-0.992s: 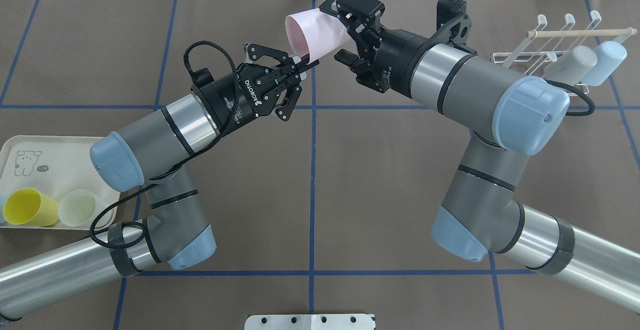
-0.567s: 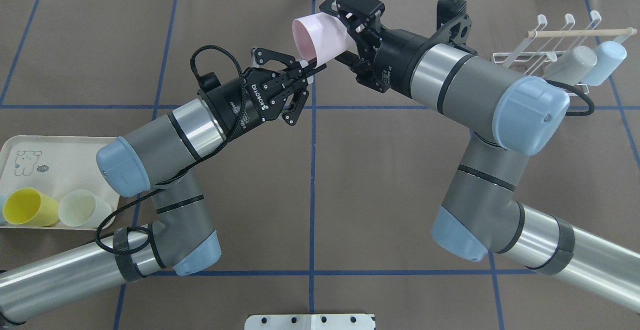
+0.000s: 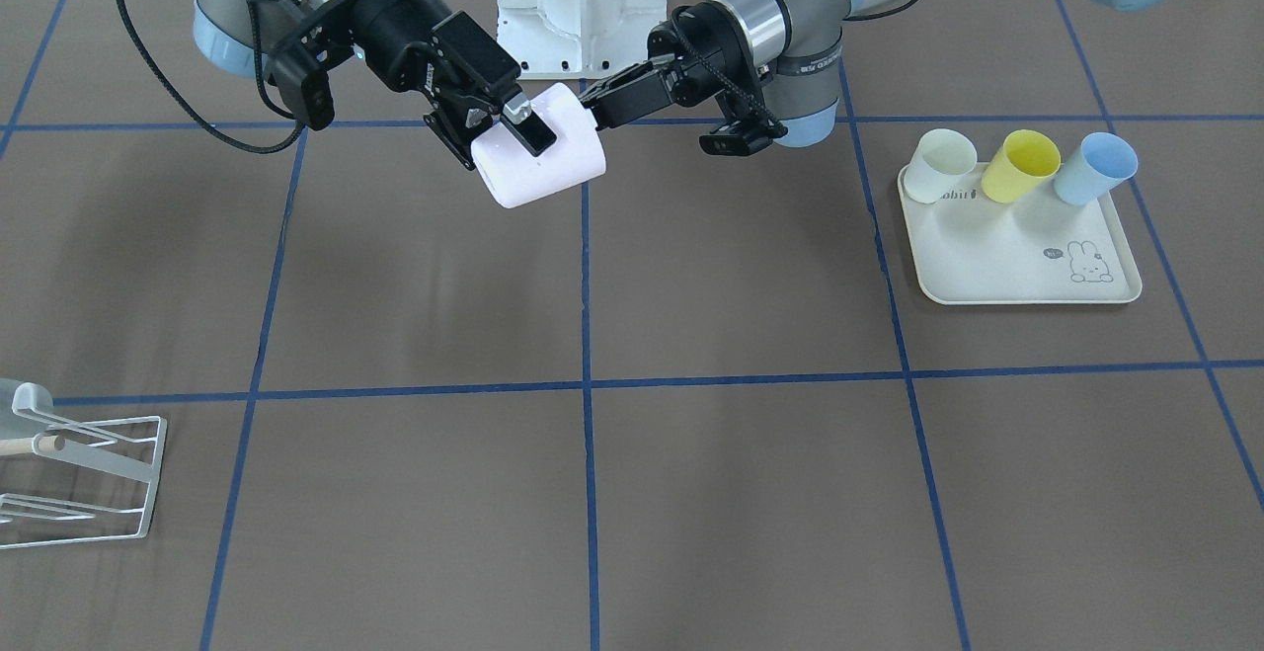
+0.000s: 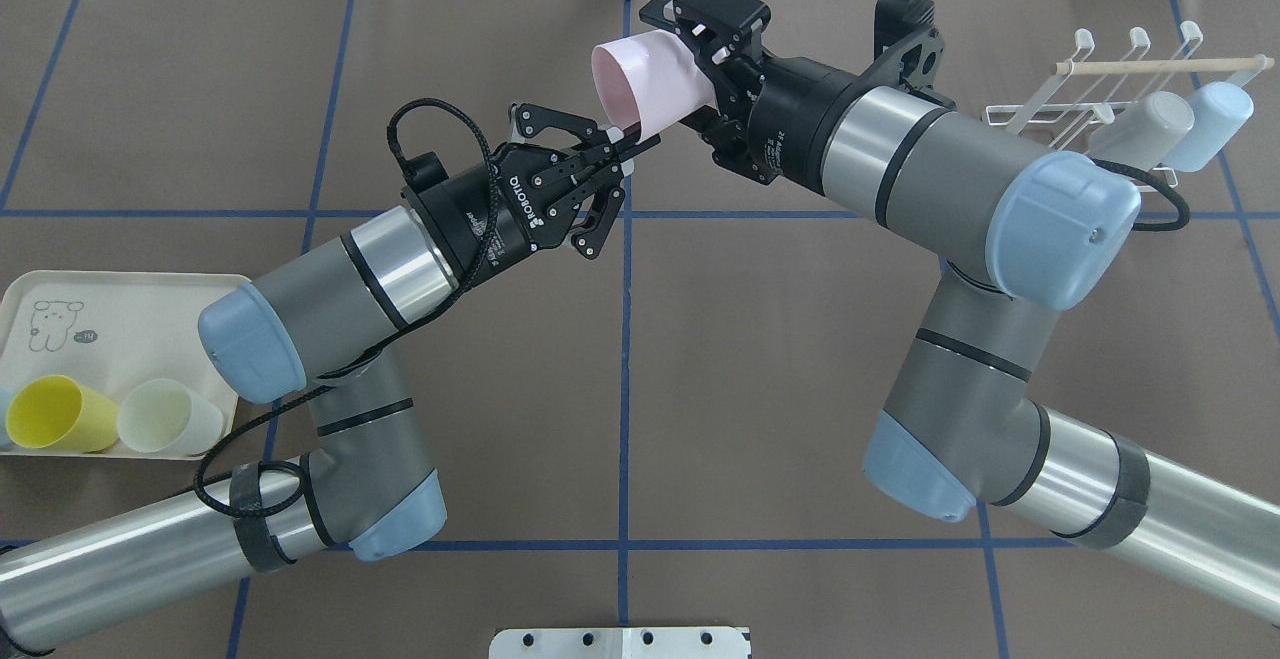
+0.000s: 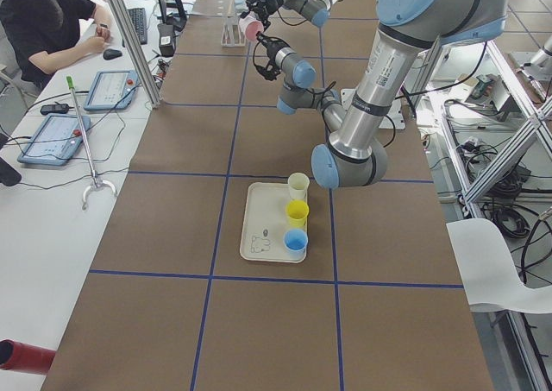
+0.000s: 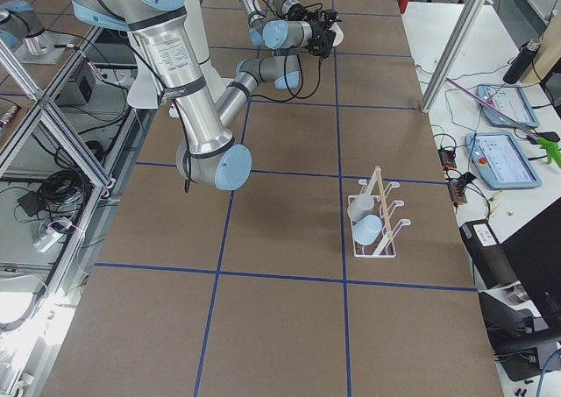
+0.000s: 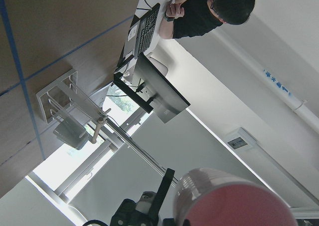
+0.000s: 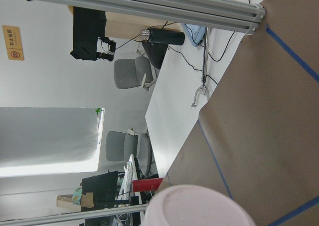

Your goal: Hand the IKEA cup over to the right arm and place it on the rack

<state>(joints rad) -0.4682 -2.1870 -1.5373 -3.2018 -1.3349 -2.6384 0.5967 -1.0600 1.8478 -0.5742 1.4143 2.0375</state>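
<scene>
My left claw (image 4: 640, 144) is clenched on the pink cup's rim; my right claw (image 4: 712, 74) is still open around the cup (image 4: 650, 87)

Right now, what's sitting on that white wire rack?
Two cups lie on the rack: a grey cup and a pale-blue cup, side by side. They sit tilted on the prongs.

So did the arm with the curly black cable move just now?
Yes. In the overhead view the left gripper has slid slightly toward the vertical blue tape line, and its elbow now covers less of the rabbit tray.
</scene>
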